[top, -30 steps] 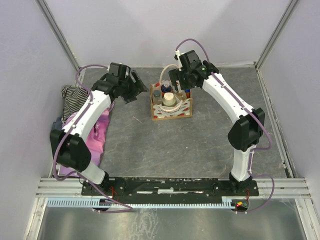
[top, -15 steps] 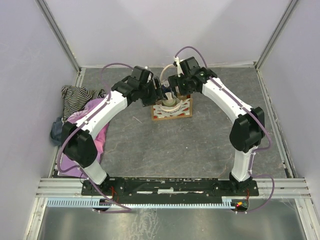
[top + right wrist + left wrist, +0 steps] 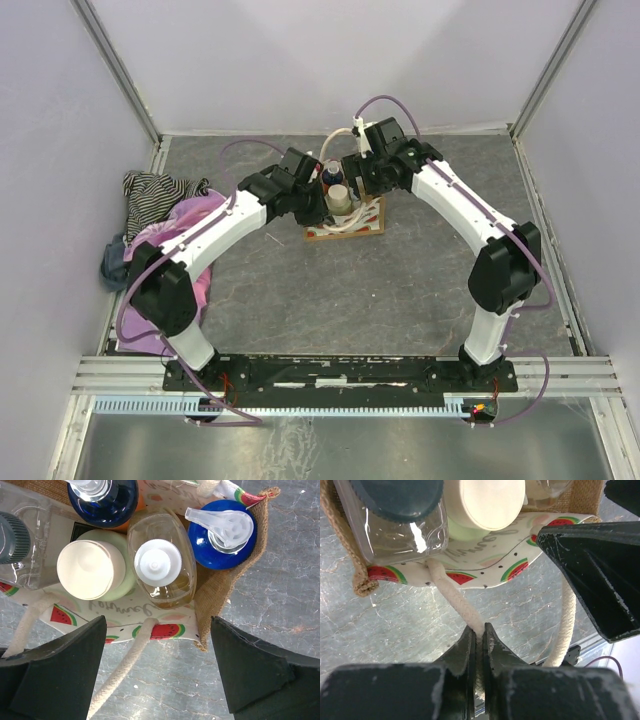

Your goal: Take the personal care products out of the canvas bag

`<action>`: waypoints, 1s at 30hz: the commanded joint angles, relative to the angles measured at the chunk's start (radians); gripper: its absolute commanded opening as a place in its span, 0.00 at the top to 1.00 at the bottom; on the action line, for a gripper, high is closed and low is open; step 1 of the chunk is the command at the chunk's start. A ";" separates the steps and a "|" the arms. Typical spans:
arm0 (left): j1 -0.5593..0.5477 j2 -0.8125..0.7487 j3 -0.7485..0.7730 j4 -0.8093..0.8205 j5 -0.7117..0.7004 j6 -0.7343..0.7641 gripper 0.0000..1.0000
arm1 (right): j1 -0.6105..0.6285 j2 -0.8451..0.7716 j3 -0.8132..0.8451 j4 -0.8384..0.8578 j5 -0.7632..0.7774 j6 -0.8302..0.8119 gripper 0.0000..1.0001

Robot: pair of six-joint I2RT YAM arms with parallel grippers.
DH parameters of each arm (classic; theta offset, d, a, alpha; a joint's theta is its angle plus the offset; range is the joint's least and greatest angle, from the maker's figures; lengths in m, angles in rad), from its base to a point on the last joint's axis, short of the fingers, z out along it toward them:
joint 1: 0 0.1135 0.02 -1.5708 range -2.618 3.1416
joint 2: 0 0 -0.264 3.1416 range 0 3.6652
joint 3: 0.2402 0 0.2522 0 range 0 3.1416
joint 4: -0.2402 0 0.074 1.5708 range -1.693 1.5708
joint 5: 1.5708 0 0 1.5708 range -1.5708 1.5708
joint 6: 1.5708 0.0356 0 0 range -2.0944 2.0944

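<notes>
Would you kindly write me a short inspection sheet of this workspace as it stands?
Surface: grey table, marbled finish.
Job's things: canvas bag upright, five bottles inside.
Clutter: striped cloth and pink cloth heaped at the left edge.
Grippers: left gripper shut on the bag's rope handle; right gripper open above the bottles.
Cables: purple cables arch over both arms.
Surroundings: pale walls, metal rail at the near edge.

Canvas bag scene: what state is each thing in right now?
canvas bag, upright, open at the top, holding the bottles.
bottles, all five upright inside, caps on.
rope handle, pinched between the left fingers.
left fingers, shut on the rope handle.
right fingers, open above the bag.
</notes>
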 commanded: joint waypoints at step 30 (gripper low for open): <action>-0.015 -0.341 -0.181 -0.168 -0.148 -0.066 0.74 | 0.168 -0.043 -0.088 0.085 0.094 -0.053 0.14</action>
